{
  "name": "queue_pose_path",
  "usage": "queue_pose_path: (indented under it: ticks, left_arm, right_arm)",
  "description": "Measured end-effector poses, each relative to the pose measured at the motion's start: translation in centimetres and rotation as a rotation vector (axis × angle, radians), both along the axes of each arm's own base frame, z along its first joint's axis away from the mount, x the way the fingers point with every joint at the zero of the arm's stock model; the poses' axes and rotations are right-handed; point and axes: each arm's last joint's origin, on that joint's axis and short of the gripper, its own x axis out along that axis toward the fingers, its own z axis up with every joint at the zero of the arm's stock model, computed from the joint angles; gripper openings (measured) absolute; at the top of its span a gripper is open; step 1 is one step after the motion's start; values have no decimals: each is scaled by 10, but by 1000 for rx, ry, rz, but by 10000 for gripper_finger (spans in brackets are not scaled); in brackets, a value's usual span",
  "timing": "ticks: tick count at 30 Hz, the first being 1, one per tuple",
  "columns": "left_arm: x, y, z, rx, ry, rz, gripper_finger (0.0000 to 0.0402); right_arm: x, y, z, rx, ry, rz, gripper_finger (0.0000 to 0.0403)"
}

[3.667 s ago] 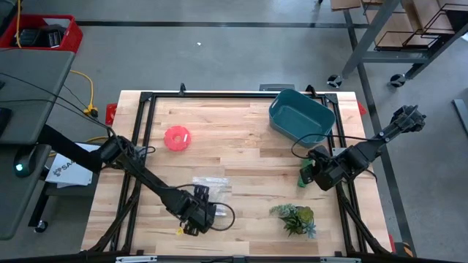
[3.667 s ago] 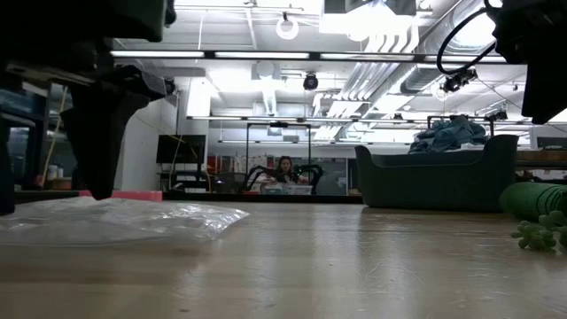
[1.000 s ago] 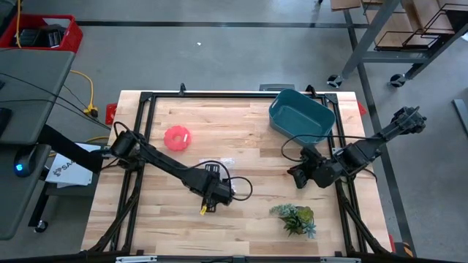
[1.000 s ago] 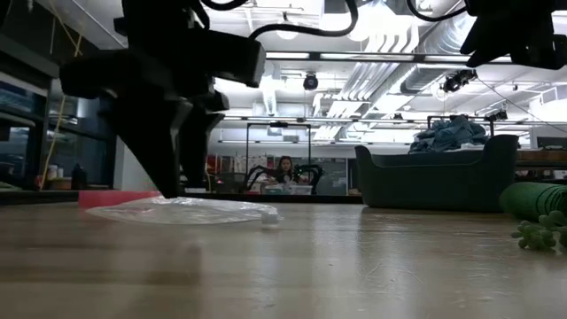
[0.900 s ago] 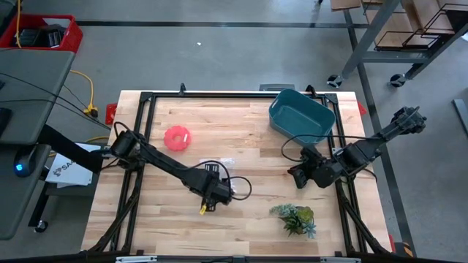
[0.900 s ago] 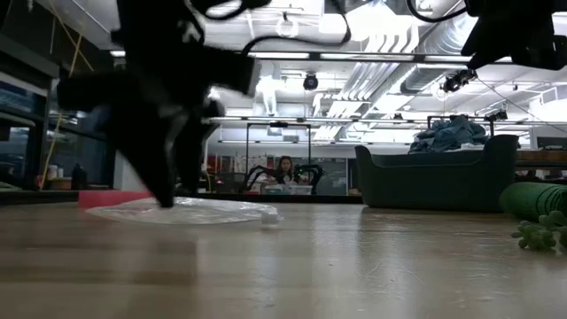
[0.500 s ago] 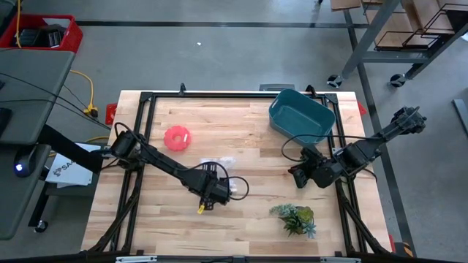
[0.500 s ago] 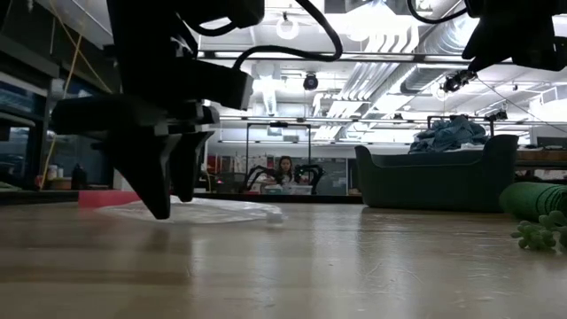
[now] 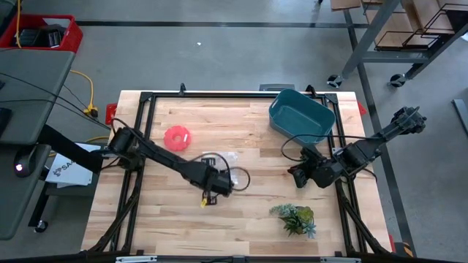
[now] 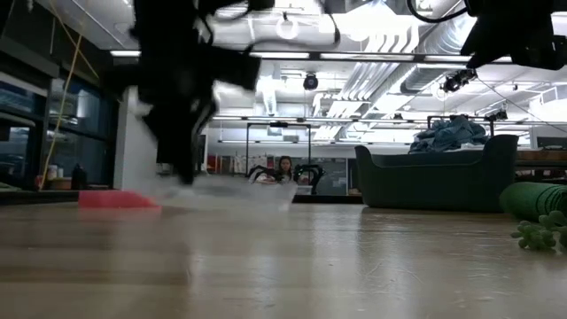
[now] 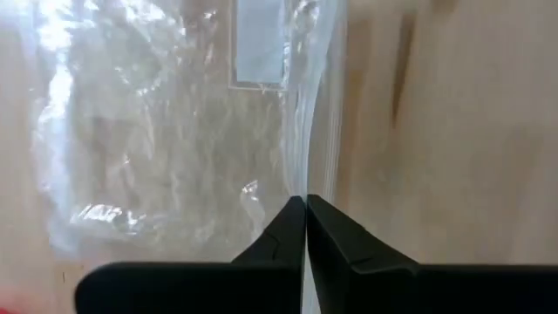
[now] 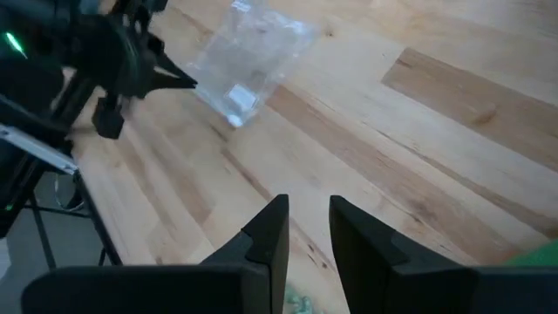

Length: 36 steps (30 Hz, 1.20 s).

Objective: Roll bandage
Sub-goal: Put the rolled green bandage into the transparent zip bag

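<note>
Clear bag [image 9: 221, 162] lies mid-table, tub [image 9: 301, 117] behind-right, sprig [image 9: 295, 218] front-right.

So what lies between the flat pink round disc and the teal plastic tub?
Between the pink disc and the teal tub there is only bare wooden tabletop, as the high view shows.
</note>
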Motion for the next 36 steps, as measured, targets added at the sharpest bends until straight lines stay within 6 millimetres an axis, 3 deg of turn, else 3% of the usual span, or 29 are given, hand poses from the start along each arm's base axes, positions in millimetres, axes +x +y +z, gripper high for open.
queue_pose_path:
  ticks: [4, 8, 13, 17, 21, 27, 36]
  left_arm:
    - [5, 19, 51, -99, -173, 127, 1]
    - [2, 50, 107, -185, -367, 306, 1]
    - [0, 90, 147, -331, -525, 450, 1]
    - [12, 106, 153, -280, -674, 502, 0]
    - [29, 110, 142, -153, -749, 562, 0]
    - [49, 100, 127, -149, -829, 627, 0]
    - [55, 89, 131, -211, -886, 558, 0]
  right_arm:
    - [9, 3, 11, 3, -92, 87, 77]
    - [23, 0, 29, 6, -237, 137, 78]
    - [39, -17, 39, 33, -339, 71, 111]
    - [55, -31, 36, 62, -360, -9, 165]
    - [70, -44, 28, 106, -364, -115, 203]
    - [87, -60, 21, 98, -387, -233, 209]
    - [92, -71, 12, 106, -353, -301, 209]
